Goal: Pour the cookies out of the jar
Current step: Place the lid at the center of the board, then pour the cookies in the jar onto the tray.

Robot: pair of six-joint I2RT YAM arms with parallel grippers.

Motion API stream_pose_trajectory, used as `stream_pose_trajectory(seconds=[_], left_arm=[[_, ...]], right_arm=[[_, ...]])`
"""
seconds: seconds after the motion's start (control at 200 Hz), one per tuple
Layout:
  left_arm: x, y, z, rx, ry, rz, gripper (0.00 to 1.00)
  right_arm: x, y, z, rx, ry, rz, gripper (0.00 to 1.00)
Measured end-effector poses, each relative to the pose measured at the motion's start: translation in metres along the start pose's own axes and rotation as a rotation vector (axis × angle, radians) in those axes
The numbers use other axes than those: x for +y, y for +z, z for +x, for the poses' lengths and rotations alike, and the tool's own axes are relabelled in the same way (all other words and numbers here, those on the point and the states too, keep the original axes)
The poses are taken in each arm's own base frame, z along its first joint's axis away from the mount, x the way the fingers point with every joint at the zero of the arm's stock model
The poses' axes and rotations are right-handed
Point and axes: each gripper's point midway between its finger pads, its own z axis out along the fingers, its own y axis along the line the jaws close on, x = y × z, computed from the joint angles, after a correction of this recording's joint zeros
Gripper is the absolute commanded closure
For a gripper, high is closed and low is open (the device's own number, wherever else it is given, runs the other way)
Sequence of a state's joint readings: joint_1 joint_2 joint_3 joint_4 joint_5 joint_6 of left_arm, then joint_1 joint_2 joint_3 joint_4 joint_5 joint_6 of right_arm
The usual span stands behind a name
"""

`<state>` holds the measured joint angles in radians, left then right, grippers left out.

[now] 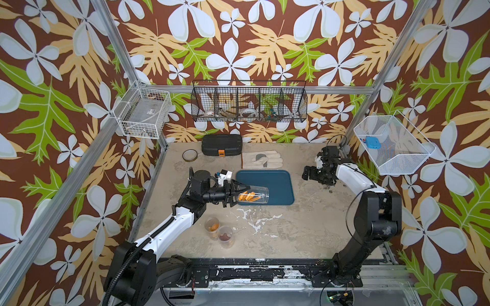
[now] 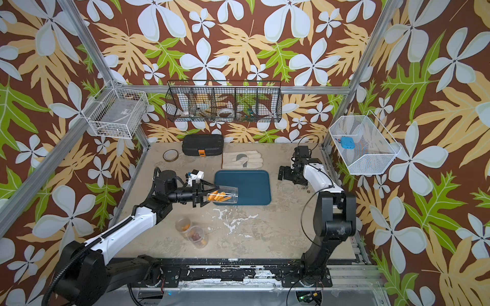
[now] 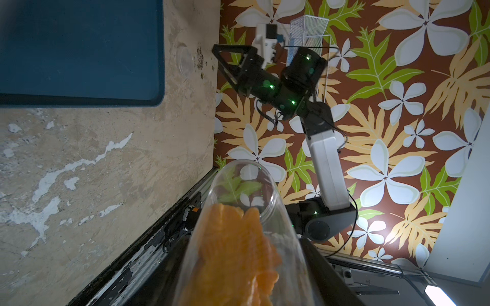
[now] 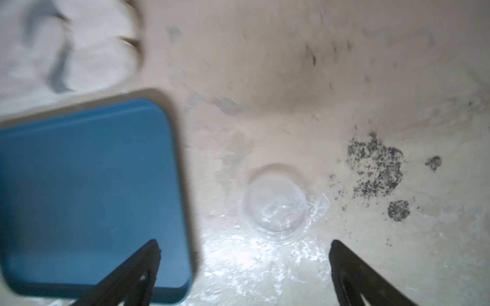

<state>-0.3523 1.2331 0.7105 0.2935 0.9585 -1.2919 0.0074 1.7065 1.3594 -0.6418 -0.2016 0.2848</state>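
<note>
The jar (image 1: 256,196) (image 2: 226,195) is clear plastic and lies tipped on its side in my left gripper (image 1: 241,196) (image 2: 211,196), which is shut on its base end. Its open mouth points over the near-left corner of the blue tray (image 1: 275,182) (image 2: 249,182) (image 3: 79,53). The orange cookies (image 1: 247,197) (image 2: 218,196) (image 3: 233,251) all lie inside the jar (image 3: 246,190). My right gripper (image 1: 307,174) (image 2: 282,173) (image 4: 244,242) hovers open and empty, right of the tray (image 4: 79,185). A clear lid (image 4: 274,209) (image 3: 185,61) lies flat on the table beneath it.
Two small clear jars (image 1: 212,227) (image 1: 224,235) with biscuits stand near the table's front. A work glove (image 1: 262,160), a black case (image 1: 221,148) and a tape roll (image 1: 189,155) lie along the back. Wire baskets hang on the walls.
</note>
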Motion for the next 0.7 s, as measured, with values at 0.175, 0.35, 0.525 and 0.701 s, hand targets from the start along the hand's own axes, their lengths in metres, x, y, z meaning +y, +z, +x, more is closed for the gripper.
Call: stream_pose_trajectory(seconds=[0.175, 0.35, 0.525, 0.701], left_arm=[[0.015, 0.015, -0.02, 0.011, -0.008, -0.013, 0.52], [0.03, 0.028, -0.044, 0.037, -0.005, -0.01, 0.52], [0.047, 0.035, -0.074, 0.04, 0.017, -0.03, 0.52], [0.071, 0.047, -0.099, 0.061, 0.051, -0.109, 0.53]], right_arm=[[0.063, -0.057, 0.002, -0.096, -0.038, -0.2, 0.0], [0.095, -0.07, 0.036, -0.038, -0.04, -0.334, 0.0], [0.097, -0.064, 0.063, 0.028, -0.014, -0.371, 0.0], [0.099, -0.066, 0.07, 0.032, -0.004, -0.396, 0.0]])
